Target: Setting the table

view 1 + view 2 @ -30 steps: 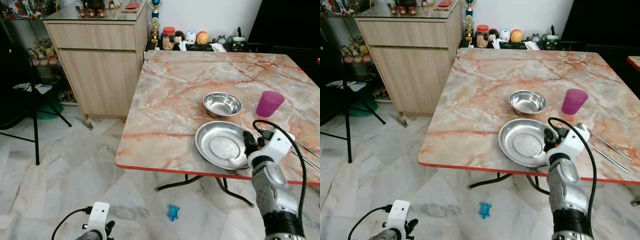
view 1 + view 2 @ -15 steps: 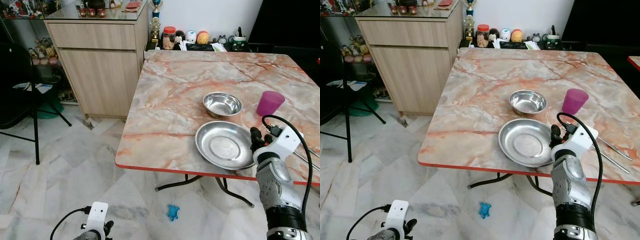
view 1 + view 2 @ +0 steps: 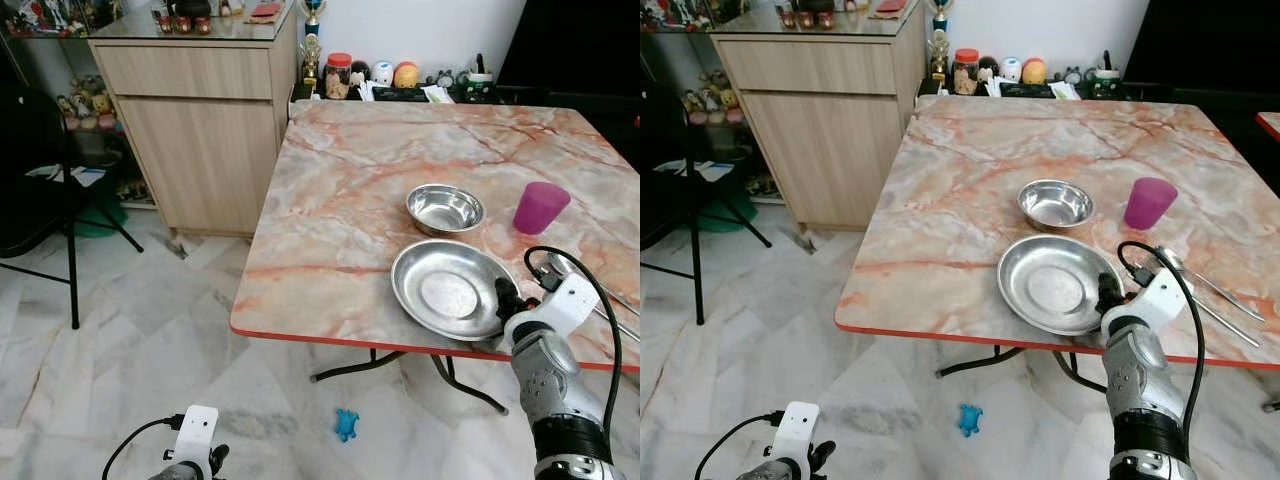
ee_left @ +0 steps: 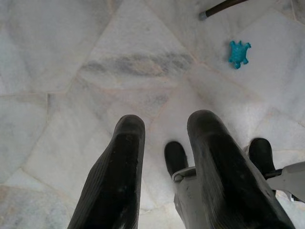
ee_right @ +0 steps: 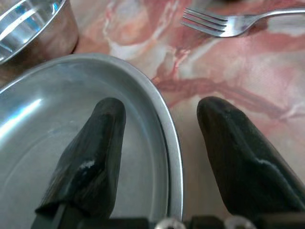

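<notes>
A round steel plate [image 3: 447, 290] lies near the front edge of the marble table [image 3: 350, 200]. A steel bowl [image 3: 444, 208] stands just behind it, and a purple cup [image 3: 540, 207] is to the right of the bowl. A fork [image 5: 224, 24] and a spoon [image 3: 1170, 260] lie right of the plate. My right gripper [image 3: 507, 298] is open at the plate's right rim. In the right wrist view one finger [image 5: 102, 143] is over the plate and the other [image 5: 238, 148] is over the table. My left gripper [image 4: 167, 126] hangs open above the floor.
A wooden cabinet [image 3: 200, 110] stands to the left of the table, with a black chair [image 3: 40, 190] further left. Jars and small items [image 3: 385, 78] sit behind the table. A small blue toy [image 3: 346, 424] lies on the tiled floor under the table's front edge.
My right gripper shifted a little to the right, then came down and closer to the plate's right rim. The plate, bowl and cup have stayed put.
</notes>
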